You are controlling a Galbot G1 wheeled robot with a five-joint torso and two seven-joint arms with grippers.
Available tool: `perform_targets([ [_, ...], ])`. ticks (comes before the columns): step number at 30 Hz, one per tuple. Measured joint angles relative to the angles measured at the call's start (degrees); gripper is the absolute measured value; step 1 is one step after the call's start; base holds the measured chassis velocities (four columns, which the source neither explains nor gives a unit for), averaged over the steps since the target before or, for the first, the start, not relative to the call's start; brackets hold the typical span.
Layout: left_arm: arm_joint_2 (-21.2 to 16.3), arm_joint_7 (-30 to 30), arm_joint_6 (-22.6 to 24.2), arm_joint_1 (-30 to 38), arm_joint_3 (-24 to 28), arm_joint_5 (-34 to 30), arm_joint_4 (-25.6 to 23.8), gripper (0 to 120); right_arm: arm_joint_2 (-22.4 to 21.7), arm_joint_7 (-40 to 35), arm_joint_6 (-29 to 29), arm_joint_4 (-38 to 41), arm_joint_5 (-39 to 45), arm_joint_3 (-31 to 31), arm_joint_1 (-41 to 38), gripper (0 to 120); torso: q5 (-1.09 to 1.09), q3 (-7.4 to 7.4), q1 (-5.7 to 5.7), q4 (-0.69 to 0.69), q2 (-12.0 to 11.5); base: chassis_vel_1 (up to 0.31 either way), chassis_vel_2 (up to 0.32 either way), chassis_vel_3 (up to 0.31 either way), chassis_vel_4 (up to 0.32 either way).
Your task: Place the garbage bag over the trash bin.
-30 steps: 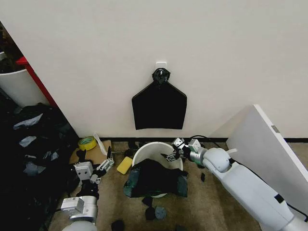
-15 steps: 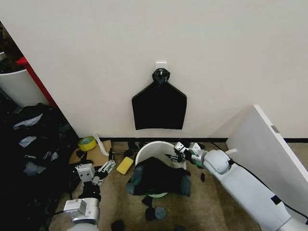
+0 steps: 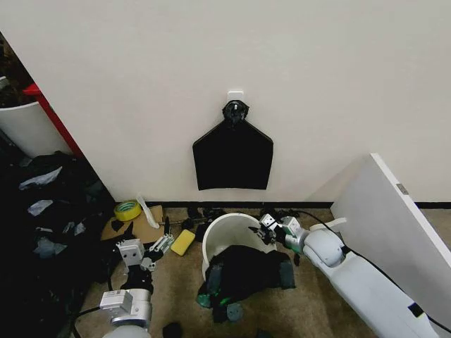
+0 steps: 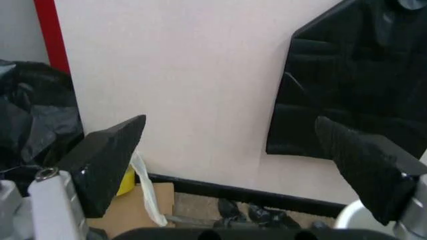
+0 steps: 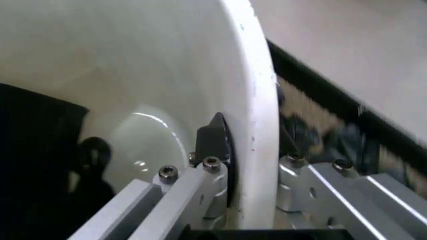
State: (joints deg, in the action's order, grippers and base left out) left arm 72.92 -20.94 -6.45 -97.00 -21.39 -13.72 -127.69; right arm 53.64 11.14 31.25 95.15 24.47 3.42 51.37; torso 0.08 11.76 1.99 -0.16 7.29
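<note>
1. Trash bin [image 3: 229, 232]: round cream-white bucket on the floor just out from the wall, at about 6 o'clock of the head view's centre; it leans toward the robot, mouth tipped up and back, a strip of green base showing beneath the draped plastic; the lean looks to come from the grip on its rim.
2. Garbage bag [image 3: 246, 271]: black plastic lying over the bin's near side and rim, bunched at 6 o'clock of the mouth; the far rim is bare white, so the bag judged only partly on and the mouth not yet lined.
3. Right gripper [image 3: 266, 227]: at 3 o'clock of the bin's mouth; fingers clamped on the rim; probably holding the bin so the bag can be worked round.
4. Right wrist view: shows what the head view cannot; one dark pad [image 5: 215, 145] pressed on the inner wall, the other finger outside, the white rim [image 5: 261, 125] pinched between them; the bag's black edge lies inside the bin.
5. Left gripper [image 3: 144, 255]: high at 9 o'clock of the bin, well apart from it, above floor clutter; holding nothing.
6. Left wrist view: fingers [image 4: 107, 160] spread wide with nothing between; through the gap, the wall and a black sheet [image 4: 360, 85] hanging on it.
7. Wall hook [image 3: 235, 110]: at 12 o'clock above the bin, carrying that black sheet.
8. Yellow tape roll [image 3: 127, 209]: at 9 o'clock of the bin, on cardboard; not in play.
</note>
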Motion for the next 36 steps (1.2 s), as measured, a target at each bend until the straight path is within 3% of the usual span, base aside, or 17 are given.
perform_targets([
  [2, 0.03, -0.08, 0.00, 0.01, -0.01, -0.05, 0.04, 100, -0.30, -9.16, 5.39, 3.26, 9.02, 0.05, 0.66, 2, -0.01, 0.00, 0.00, 0.01, 0.00, 0.000, 0.000, 0.000, 0.000],
  [3, 0.03, -0.08, 0.00, 0.01, -0.01, -0.05, 0.04, 100, -0.30, -9.16, 5.39, 3.26, 9.02, 0.05, 0.66, 2, -0.01, 0.00, 0.00, 0.01, 0.00, 0.000, 0.000, 0.000, 0.000],
  [7, 0.12, -0.22, -0.02, 0.17, 0.07, -0.08, 0.05, 100, -0.47, -25.40, 7.78, 9.32, 24.85, -0.56, 3.70, 0, -0.04, 0.00, 0.00, -0.03, 0.00, 0.000, 0.000, 0.000, 0.000],
  [9, 0.08, -0.32, -0.06, 0.37, 0.07, -0.16, 0.18, 100, -0.14, -34.48, 5.38, 12.56, 31.98, -1.27, 6.43, 0, -0.05, 0.01, 0.00, -0.03, 0.00, 0.000, 0.000, 0.000, 0.000],
  [10, 0.08, -0.32, -0.06, 0.37, 0.07, -0.16, 0.18, 100, -0.14, -34.48, 5.38, 12.56, 31.98, -1.27, 6.43, 0, -0.05, 0.01, 0.00, -0.03, 0.00, 0.000, 0.000, 0.000, 0.000],
  [16, -0.16, -0.83, -0.05, 1.18, -0.08, -0.87, 0.45, 100, 3.53, -52.31, -5.74, 18.98, 42.68, -3.73, 15.05, 0, -0.05, 0.00, 0.00, -0.03, 0.00, 0.000, 0.000, 0.000, 0.000],
  [25, -0.28, -1.15, 0.10, 1.56, 0.23, -0.83, 0.78, 100, 12.31, -67.43, -16.43, 21.24, 44.14, -5.88, 21.41, 0, -0.05, -0.01, 0.00, -0.02, 0.00, 0.000, 0.000, 0.000, 0.000],
  [36, -0.40, -1.42, 0.11, 1.19, 0.48, -0.19, 0.54, 100, 15.87, -72.10, -21.37, 18.92, 40.89, -5.38, 21.02, 0, -0.05, -0.01, 0.00, -0.02, 0.00, 0.000, 0.000, 0.000, 0.000],
])
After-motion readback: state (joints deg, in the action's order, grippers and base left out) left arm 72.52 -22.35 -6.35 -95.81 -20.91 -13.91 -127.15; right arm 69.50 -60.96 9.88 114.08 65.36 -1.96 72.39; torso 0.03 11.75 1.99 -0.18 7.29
